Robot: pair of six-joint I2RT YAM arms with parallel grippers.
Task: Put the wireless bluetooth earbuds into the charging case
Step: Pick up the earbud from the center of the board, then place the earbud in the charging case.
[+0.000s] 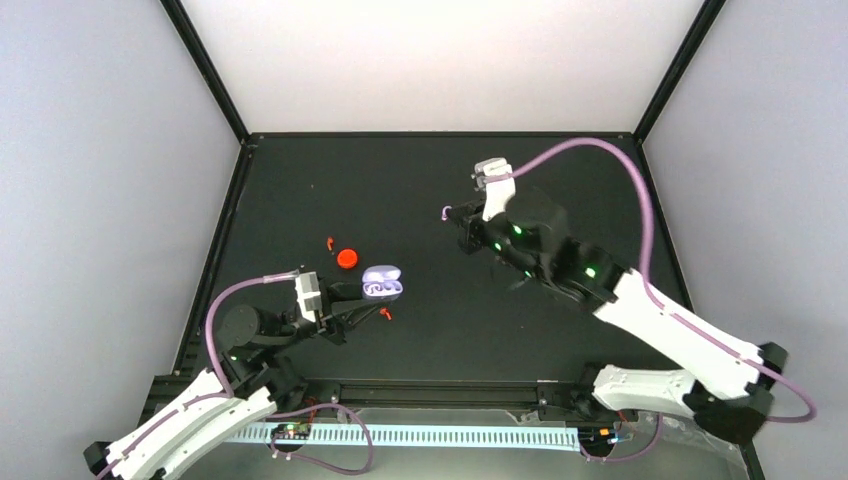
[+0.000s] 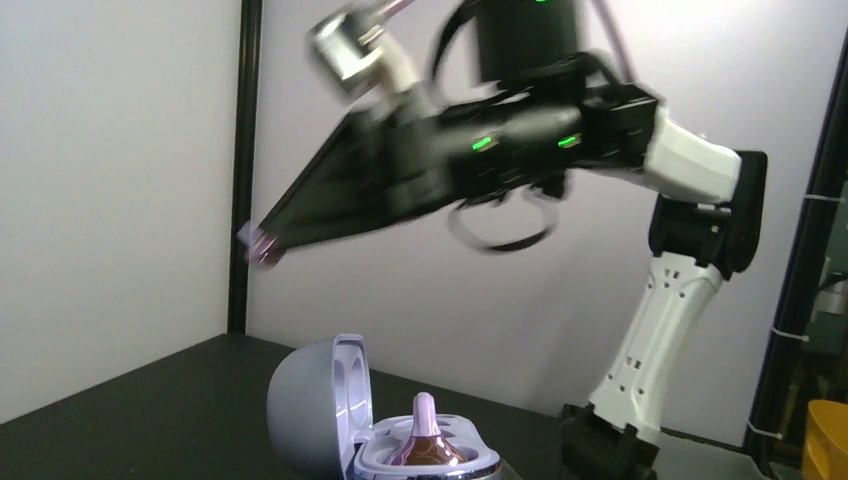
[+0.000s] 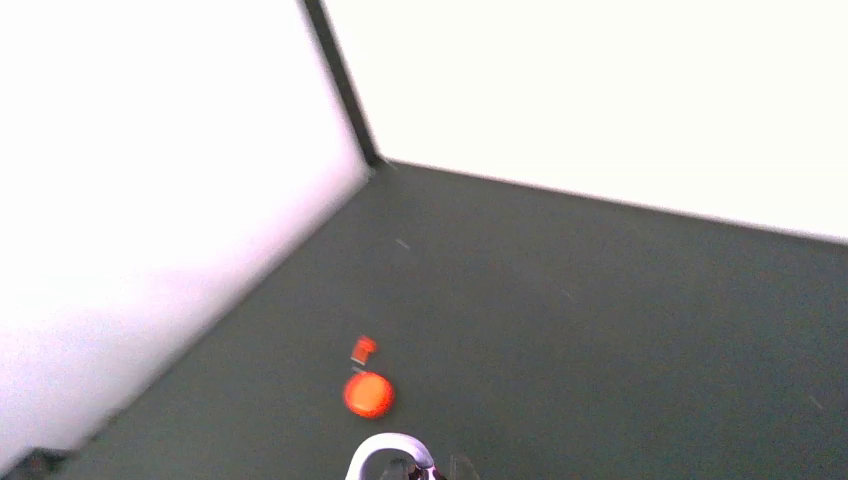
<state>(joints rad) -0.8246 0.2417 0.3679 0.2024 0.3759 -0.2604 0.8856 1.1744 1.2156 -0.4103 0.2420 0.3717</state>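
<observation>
1. One black counter [image 1: 440, 330] is carrying everything, with pale walls standing along its left, far and right edges.
2. One lavender charging case [image 1: 382, 283] is sitting open over the left half of the counter, nearer the near edge than the far one. Its domed lid is standing upright.
3. Two lavender earbuds are showing. The seated lavender earbud [image 2: 425, 420] is standing in the base of the open case, stem pointing up.
4. The held lavender earbud [image 1: 446, 212] is hanging in the air above the counter, right of centre and toward the far edge.
5. The right gripper [image 1: 452, 214] is pinching that earbud at its very tip, fingers pressed together. The left wrist view is blurring both.
6. The left gripper [image 1: 358, 298] is reaching in from the near left corner, its fingers spread wide to hold the lavender charging case.
7. One red-orange case [image 1: 347, 258], round and closed, is lying just beyond the lavender one, toward the left edge.
8. Two red-orange earbuds are lying loose. The far red-orange earbud [image 1: 329, 242] is resting just beside the red-orange case, on its far-left side.
9. The near red-orange earbud [image 1: 386, 314] is lying near the lavender charging case, on the side facing the near edge.
</observation>
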